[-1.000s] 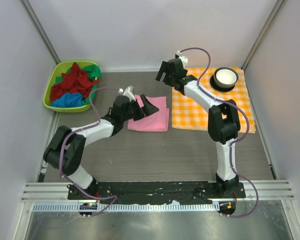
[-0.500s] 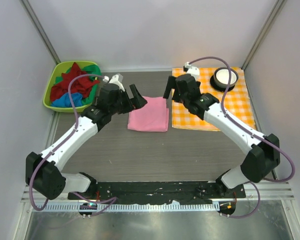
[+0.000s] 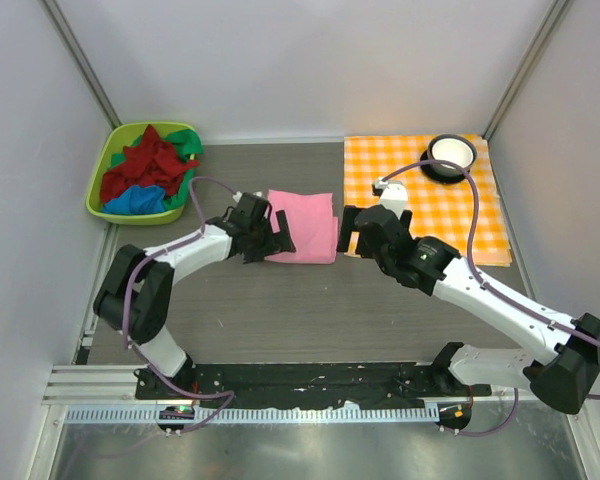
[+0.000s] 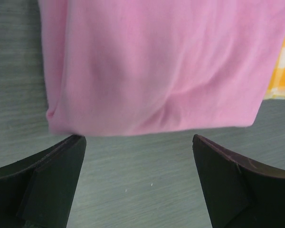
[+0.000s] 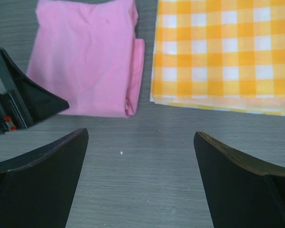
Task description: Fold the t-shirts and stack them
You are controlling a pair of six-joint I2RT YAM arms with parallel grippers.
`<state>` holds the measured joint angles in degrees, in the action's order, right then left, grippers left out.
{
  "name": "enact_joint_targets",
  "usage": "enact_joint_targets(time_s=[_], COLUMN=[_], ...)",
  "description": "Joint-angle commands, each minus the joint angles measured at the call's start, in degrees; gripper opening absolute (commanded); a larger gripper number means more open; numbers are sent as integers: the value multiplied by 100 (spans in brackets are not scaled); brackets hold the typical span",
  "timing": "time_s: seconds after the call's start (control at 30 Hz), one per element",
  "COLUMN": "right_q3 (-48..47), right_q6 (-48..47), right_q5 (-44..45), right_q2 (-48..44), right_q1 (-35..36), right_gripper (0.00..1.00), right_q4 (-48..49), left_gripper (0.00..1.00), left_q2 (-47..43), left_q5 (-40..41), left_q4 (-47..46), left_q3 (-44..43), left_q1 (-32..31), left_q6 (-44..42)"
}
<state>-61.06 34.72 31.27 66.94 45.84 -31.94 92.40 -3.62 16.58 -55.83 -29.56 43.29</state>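
- Since half a second ago both arms have been drawn toward the near side. The left gripper (image 3: 278, 232) has been brought from the far-left corner of the pink t-shirt (image 3: 310, 225) to its near-left part. The right gripper (image 3: 346, 230) has been brought from the far-left corner of the checked cloth (image 3: 380, 165) to its near-left corner.
- The pink t-shirt has been left where it was. It lies folded into a rectangle on the table (image 3: 310, 310), just beside the left edge of the checked cloth.
- Both pairs of jaws are spread wide, and nothing is held between them.
- Only from above can the green basket (image 3: 98, 190) be seen, at the far left. The dark red t-shirt (image 3: 145, 165), green t-shirt (image 3: 185, 140) and blue t-shirt (image 3: 135, 200) are heaped in it. A bowl (image 3: 450, 153) is also seen on the cloth's far-right corner.
- In the left wrist view the shirt's near edge is shown close up, just beyond the fingertips, with a small bulge at its near-left corner. Whether it is touched cannot be told.
- In the right wrist view the layered fold along the shirt's right side is shown, with a narrow strip of bare table between it and the cloth. A finger of the left gripper is seen at the shirt's near-left corner.
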Motion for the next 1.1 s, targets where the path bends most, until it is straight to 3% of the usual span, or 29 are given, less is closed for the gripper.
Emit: enact_joint_targets(time_s=[0.0,0.17,0.47,1.07], right_q3=[392,639,595,621], right_q6=[219,255,211,184], right_q5=[389,336,204,134], right_q2=[-163,-269,-234,-331], right_q1=[39,47,47,39], right_gripper=[100,100,100,100], right_q4=[-58,56,232,364], left_gripper=[100,100,100,100], left_q2=[506,1532,2642,3381], left_q5=[72,186,187,-789], left_q4=[-261,283,759,794], left_q3=[-840,-1832,-2809,-2942], left_q1=[-15,-15,345,2375], left_q6=[-40,-145,4,707])
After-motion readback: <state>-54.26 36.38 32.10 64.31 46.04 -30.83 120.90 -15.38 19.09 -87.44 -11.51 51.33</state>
